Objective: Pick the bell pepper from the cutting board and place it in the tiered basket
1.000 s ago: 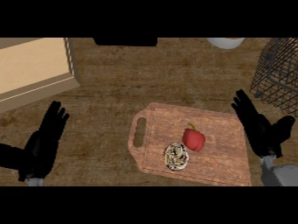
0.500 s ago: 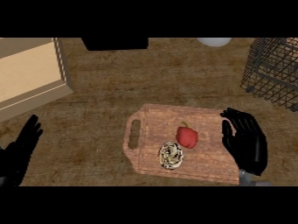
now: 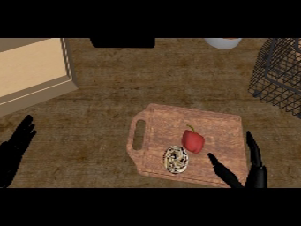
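There's the red bell pepper (image 3: 193, 140), sitting on the wooden cutting board (image 3: 224, 126) a little right of its middle, green stem pointing up and away from the robot. Just below and to its left lies a small round pale thing with a dark pattern (image 3: 176, 159); what it is I can't quite make out from here.

The right hand (image 3: 253, 172) comes in at the lower edge over the board's near right corner, thumb and fingers spread wide and straight, holding nothing. The thumb tip points toward the pepper from below and to the right, close but not touching; the long fingers stand up off to the pepper's right, with bare board between.

Over at the far left the left hand (image 3: 6, 154) rests open near the edge, fingers up, above the brown counter (image 3: 114, 88), well apart from the board.

The dark wire tiered basket (image 3: 286, 79) stands at the upper right, beyond the board's far corner. A pale wooden box (image 3: 19, 75) fills the upper left, and a whitish bowl (image 3: 222, 42) peeks in at the top.
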`<act>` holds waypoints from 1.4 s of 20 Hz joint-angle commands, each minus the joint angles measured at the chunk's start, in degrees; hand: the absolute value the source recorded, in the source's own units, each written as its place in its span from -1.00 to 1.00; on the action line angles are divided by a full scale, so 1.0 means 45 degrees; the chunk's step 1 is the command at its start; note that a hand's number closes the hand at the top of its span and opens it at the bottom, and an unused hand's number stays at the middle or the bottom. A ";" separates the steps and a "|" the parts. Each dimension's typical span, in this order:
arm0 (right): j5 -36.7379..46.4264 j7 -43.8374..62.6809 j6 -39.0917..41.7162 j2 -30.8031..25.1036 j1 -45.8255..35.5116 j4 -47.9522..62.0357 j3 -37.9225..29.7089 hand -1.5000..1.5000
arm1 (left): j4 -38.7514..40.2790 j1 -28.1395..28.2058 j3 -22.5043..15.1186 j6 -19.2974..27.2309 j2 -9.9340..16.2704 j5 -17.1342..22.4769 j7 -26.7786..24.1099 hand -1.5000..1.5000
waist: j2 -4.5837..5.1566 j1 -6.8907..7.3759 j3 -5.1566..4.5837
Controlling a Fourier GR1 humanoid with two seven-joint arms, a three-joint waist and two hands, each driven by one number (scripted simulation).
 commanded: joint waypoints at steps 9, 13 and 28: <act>0.3916 0.9548 0.0636 -0.3206 -0.1343 -0.2367 0.3414 -1.00 | 0.0297 -0.0763 -0.0036 -0.0579 0.0219 0.0058 0.0586 0.00 | -0.0010 0.0299 0.0090; 0.5241 1.3834 0.1192 -0.2794 -0.2876 -0.3450 0.4259 -1.00 | 0.0953 -0.0611 -0.0080 -0.0547 -0.0131 -0.0169 0.0022 0.00 | -0.0038 0.0209 0.0118; 0.7570 2.4182 0.5641 -0.2715 -0.4919 -0.7693 0.4424 -1.00 | 0.1312 -0.0987 0.0451 -0.0902 -0.0365 -0.0358 0.0168 0.00 | -0.0059 -0.0045 0.0216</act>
